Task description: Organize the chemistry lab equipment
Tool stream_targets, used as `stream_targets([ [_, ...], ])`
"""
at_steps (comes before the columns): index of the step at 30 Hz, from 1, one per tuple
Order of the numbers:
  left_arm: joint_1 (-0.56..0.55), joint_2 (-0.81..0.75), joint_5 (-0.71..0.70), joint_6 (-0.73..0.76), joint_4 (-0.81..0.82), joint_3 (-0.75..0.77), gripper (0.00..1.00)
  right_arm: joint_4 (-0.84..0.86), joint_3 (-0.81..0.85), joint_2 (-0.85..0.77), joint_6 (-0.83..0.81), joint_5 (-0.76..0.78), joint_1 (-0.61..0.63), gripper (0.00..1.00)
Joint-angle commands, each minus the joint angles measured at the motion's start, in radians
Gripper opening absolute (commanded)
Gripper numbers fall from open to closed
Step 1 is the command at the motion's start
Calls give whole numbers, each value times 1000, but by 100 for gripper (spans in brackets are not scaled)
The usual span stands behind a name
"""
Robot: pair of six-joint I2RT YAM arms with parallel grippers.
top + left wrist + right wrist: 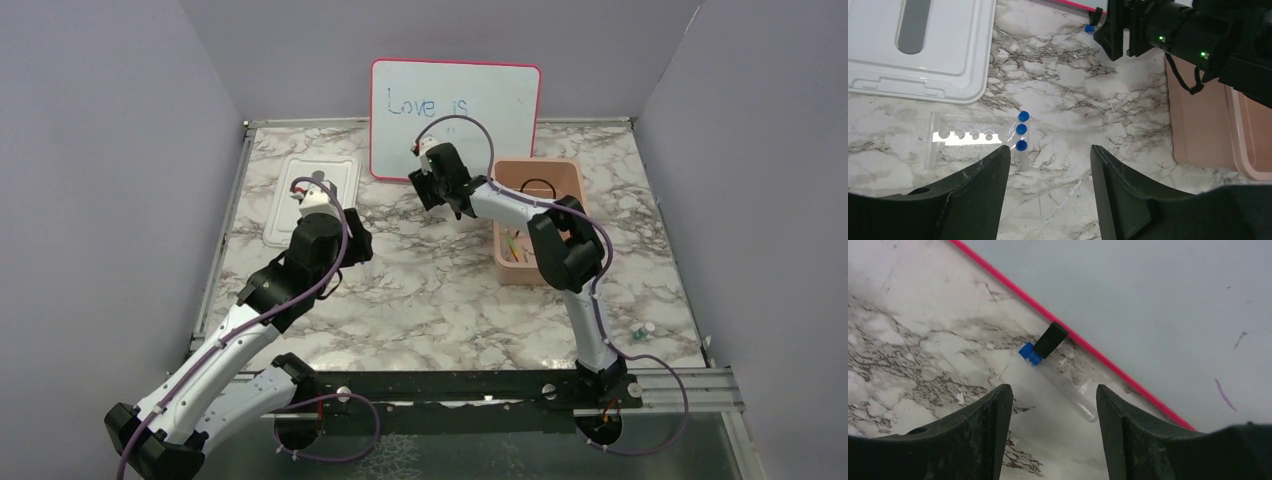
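Marble table [430,280] walled in grey, with a whiteboard [455,120] propped at the back. One tube [1063,387] lies along the whiteboard's pink bottom edge, just ahead of the right gripper [1054,392], whose jaws stand apart (nothing in them). Well in front of the whiteboard, three capped tubes [1021,131] sit beside the left gripper [1049,150], also spread and empty.
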Motion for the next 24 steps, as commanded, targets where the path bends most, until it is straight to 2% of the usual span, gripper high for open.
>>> stream_targets([
  [1,2,-13,140,21,42,-8,63,-88,61,49,-57,-23,5,65],
  [7,3,-6,186,23,76,-35,63,-103,77,88,-67,-69,-5,61],
  [18,2,33,196,41,91,-36,63,-136,95,116,-141,-214,-21,59],
  [22,2,40,193,44,94,-34,63,-169,103,118,-153,-268,-27,50],
  [24,2,44,193,46,94,-32,63,-187,104,114,-166,-296,-29,41],
])
